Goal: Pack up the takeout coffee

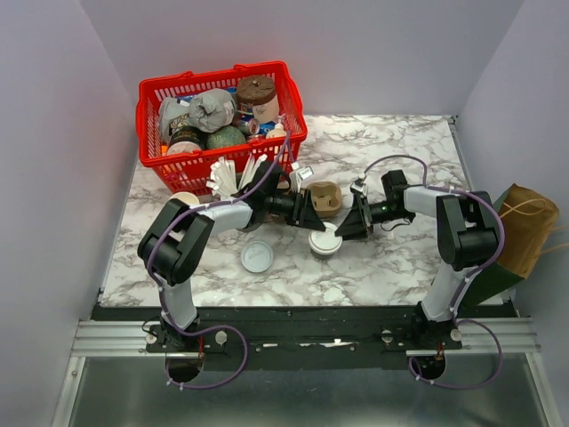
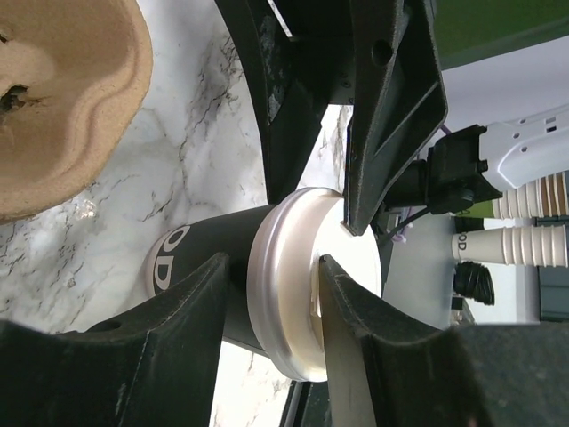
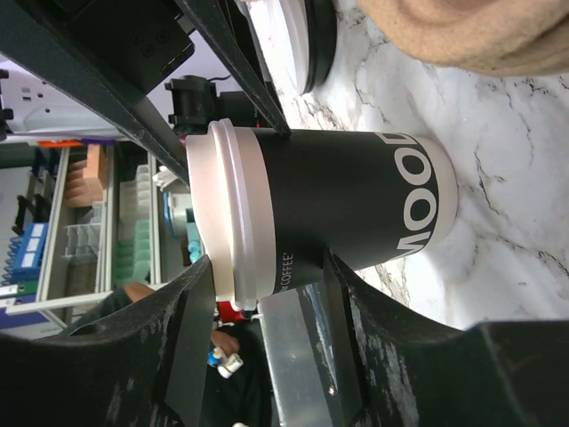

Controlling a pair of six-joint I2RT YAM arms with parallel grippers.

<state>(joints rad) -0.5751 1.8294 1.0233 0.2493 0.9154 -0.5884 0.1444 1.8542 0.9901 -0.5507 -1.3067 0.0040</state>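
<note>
Top external view puts the takeout coffee (image 1: 325, 240) upright near the middle of the marble table (image 1: 418, 267), just in front of the brown pulp carrier (image 1: 325, 197). The left gripper (image 1: 313, 221) and the right gripper (image 1: 348, 228) meet over it from either side. Through the wrist views we see it dark, lettered in white, its white lid (image 3: 227, 213) seated on top. Each claw stands apart, one finger over the lid and the other beside the cup wall below the rim; we cannot tell whether either truly presses. We judge the step in hand to be securing or grasping the lidded cup, before any lift. Next we need one claw to take a firm hold on the cup wall while the other clears away. A level carry then follows to the carrier or to the paper bag (image 1: 524, 227) at the right edge, so nothing tips.
</note>
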